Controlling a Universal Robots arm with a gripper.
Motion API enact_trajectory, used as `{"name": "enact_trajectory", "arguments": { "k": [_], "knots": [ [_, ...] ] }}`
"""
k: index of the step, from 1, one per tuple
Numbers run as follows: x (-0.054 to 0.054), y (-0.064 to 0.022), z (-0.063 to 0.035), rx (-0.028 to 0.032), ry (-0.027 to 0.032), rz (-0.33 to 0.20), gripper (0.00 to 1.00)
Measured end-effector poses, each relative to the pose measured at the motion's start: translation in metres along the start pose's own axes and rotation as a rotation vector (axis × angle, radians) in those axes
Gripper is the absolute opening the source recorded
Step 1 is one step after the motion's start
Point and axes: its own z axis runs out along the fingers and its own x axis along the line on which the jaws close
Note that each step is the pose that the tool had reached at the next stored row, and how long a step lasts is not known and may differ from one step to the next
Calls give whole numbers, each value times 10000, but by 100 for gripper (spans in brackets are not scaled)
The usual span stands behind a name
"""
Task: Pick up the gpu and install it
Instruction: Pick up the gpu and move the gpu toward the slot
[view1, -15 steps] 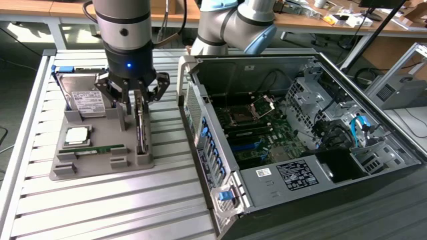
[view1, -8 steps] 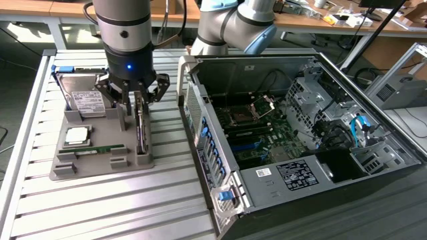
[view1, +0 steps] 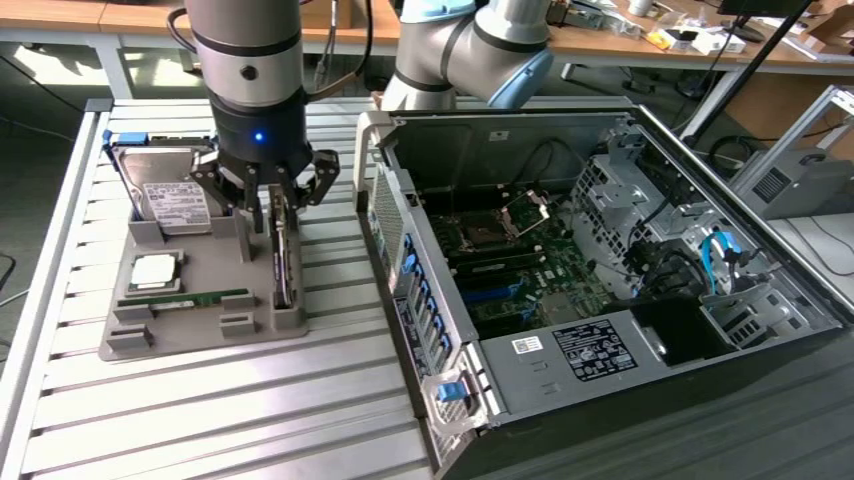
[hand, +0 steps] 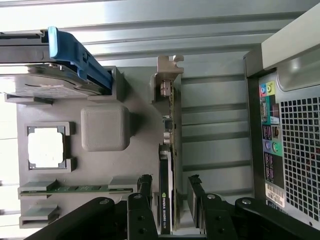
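Note:
The gpu (view1: 280, 262) is a thin dark card standing on edge in a slot of the grey holder tray (view1: 200, 335), with its silvery bracket end (hand: 165, 82) away from the gripper. My gripper (view1: 274, 190) hangs just over the card's near end. In the wrist view the gripper (hand: 169, 181) is open. One of its black fingers (hand: 145, 186) stands on each side of the gpu (hand: 166, 150), apart from it. The open computer case (view1: 747, 250) lies at the exterior view's right, with its motherboard (view1: 521, 270) exposed.
The tray also holds a silver hard drive (view1: 167, 195) in a blue caddy (hand: 75, 55), a square processor (view1: 154, 270) and a green memory stick (view1: 187, 298). The case's rear panel (hand: 290, 140) stands close beside the tray. All of it rests on a slatted metal table (view1: 200, 420).

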Motion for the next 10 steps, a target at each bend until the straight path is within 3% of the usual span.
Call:
{"name": "enact_trajectory", "arguments": {
  "k": [10],
  "knots": [
    [1,-2,38,-1,-1,0,42]
  ]
}}
